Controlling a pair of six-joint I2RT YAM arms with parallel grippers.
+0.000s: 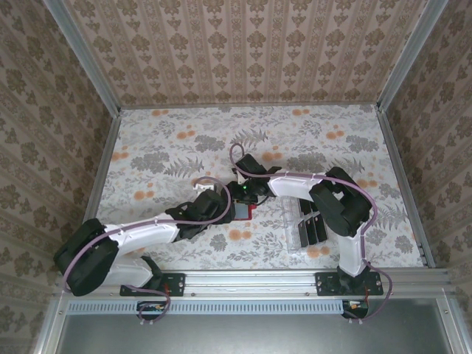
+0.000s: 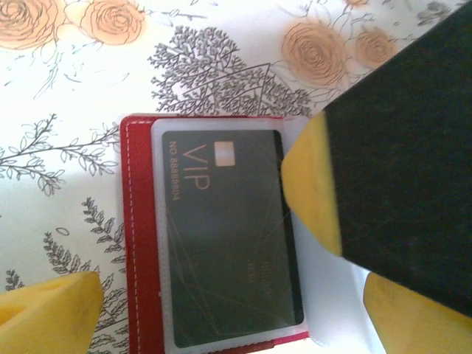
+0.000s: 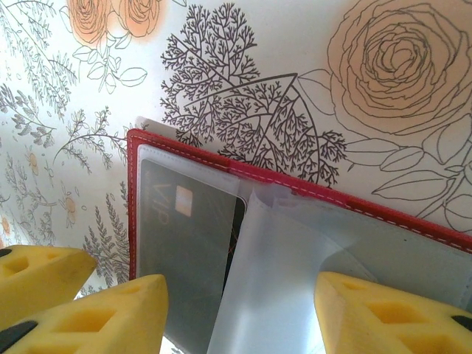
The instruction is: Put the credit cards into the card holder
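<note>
The red card holder (image 1: 244, 213) lies open on the bench (image 1: 169, 140), near the middle and slightly toward the near edge, with both arms meeting over it. A black card (image 2: 221, 243) marked VIP sits inside a clear sleeve (image 3: 287, 273) on the holder's left half; the card's edges lie within the red stitched border. The sleeve's right-hand flap is lifted off the holder.

The left gripper (image 2: 228, 324) hovers over the holder with its yellow fingers (image 2: 44, 310) spread wide apart, holding nothing. The right gripper (image 3: 243, 317) has its fingers apart, one on each side of the raised flap; in the left wrist view one yellow fingertip (image 2: 313, 192) lies against the card's right edge.

Just right of the holder a clear tray (image 1: 299, 240) holds more black cards (image 1: 313, 225) standing in slots. The far half of the bench is open, and patterned walls (image 1: 243, 44) close in the left, right and far sides.
</note>
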